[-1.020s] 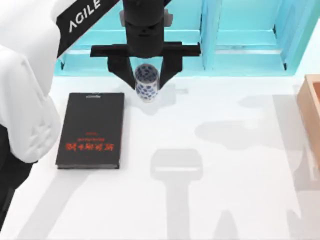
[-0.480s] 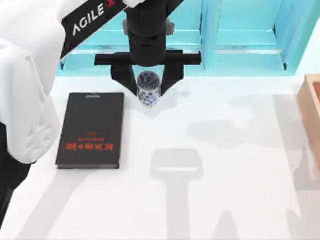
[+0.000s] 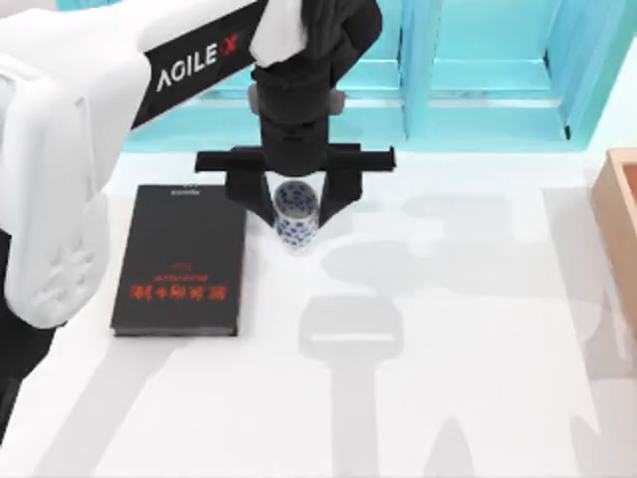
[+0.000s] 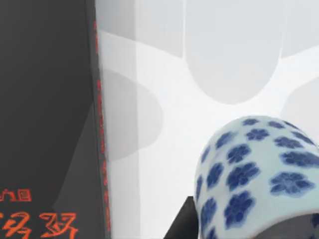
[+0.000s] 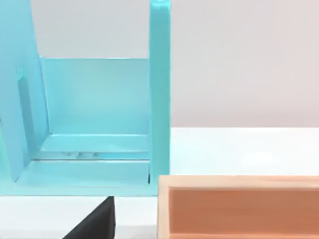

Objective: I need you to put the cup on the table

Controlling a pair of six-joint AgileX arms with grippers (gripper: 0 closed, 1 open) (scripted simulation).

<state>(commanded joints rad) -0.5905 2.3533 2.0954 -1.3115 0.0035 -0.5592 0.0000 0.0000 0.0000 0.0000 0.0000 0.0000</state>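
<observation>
left gripper (image 3: 296, 199) clamps cup (image 3: 296, 211) between fingers.

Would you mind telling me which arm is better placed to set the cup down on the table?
The left. The left gripper already holds the cup between its fingers above the table, just beside the black book. Lowering and releasing looks like all that remains.

A small white cup (image 3: 296, 210) with blue flower-like marks is standing upright, mouth up, in the upper middle of the top view. The plain white worktop (image 3: 448, 398) is lying flat beneath it.
</observation>
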